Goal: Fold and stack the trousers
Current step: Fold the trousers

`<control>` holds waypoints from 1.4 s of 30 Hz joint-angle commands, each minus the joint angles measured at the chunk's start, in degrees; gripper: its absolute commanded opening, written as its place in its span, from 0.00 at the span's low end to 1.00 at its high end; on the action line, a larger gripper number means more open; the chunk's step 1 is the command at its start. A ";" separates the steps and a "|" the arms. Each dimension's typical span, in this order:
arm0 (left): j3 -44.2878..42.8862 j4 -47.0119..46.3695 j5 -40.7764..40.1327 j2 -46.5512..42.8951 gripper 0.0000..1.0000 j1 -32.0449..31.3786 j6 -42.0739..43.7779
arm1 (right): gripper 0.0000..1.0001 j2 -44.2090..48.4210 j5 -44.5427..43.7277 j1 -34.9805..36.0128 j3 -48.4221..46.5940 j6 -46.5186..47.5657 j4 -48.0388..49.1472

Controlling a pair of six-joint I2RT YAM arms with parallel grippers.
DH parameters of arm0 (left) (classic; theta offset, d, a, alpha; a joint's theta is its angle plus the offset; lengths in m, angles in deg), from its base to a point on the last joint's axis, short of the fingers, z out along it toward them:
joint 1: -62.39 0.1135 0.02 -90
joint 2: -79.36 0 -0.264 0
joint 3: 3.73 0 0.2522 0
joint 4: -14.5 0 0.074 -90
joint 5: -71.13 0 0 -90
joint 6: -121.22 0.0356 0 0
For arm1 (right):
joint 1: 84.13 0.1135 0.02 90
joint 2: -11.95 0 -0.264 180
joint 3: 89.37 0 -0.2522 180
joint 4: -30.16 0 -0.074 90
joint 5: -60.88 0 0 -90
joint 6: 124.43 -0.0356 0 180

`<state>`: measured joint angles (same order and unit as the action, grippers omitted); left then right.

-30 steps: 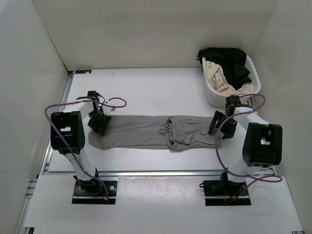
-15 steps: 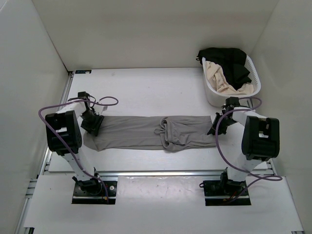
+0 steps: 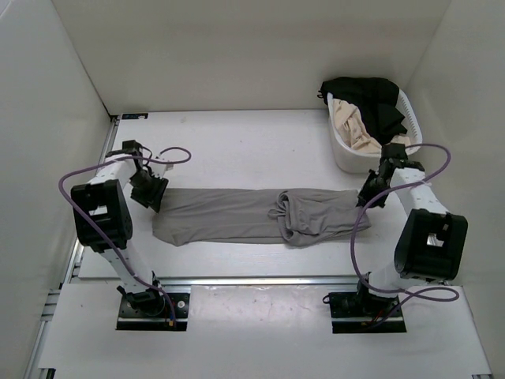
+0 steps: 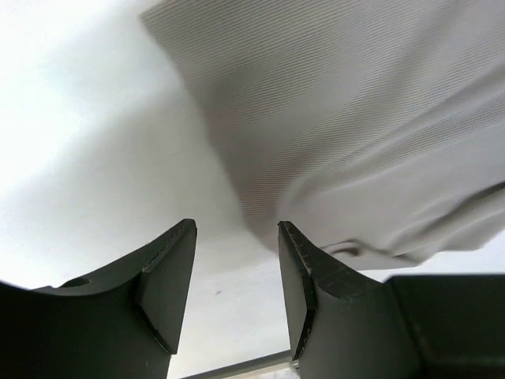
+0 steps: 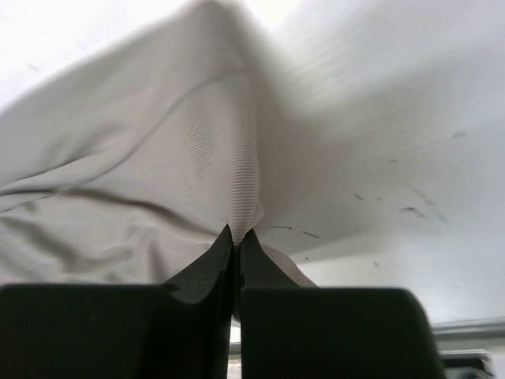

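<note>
**Trousers laid out lengthwise, one end pinched, the other free**

The grey trousers (image 3: 252,215) lie stretched across the middle of the worktop (image 3: 237,142), running left to right. A bunched fold sits right of centre, and the cloth is flatter toward the left end.

The right tool (image 3: 369,193) sits at the right end. In its wrist view the right tool (image 5: 237,237) has its fingers pressed together on a thin ridge of the fabric's edge, which rises to the pinch.

The left tool (image 3: 148,192) hangs just beside the far-left corner of the cloth. Seen from its wrist, the left tool (image 4: 237,237) is spread, with bare worktop between the fingers and the hem just ahead of them.

A basket (image 3: 341,158) of other garments stands at the back right, near the right arm.

This looks like the flattening stage, before any fold is made. The next move probably calls for the right tool to draw the trousers further to the right. The bunched middle can then be smoothed before one end is carried over the other.
</note>
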<state>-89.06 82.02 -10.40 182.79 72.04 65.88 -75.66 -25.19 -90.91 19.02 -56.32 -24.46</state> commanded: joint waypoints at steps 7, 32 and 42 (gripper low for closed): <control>2.22 -2.52 7.52 4.92 0.58 -5.95 -3.45 | 0.00 4.73 -12.09 0.28 -17.11 4.40 -16.42; -4.10 -5.77 16.05 17.68 0.27 -16.51 -5.04 | 0.00 -29.98 -15.79 59.95 -63.43 -12.56 -19.87; -7.71 -5.16 14.91 19.34 0.29 -15.36 -5.56 | 0.00 -37.45 -15.88 60.49 -68.01 -16.34 -14.96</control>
<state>-97.28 86.09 8.85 197.37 56.63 58.14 -112.97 -41.08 -30.74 -46.05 -70.27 -43.41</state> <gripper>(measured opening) 0.281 0.013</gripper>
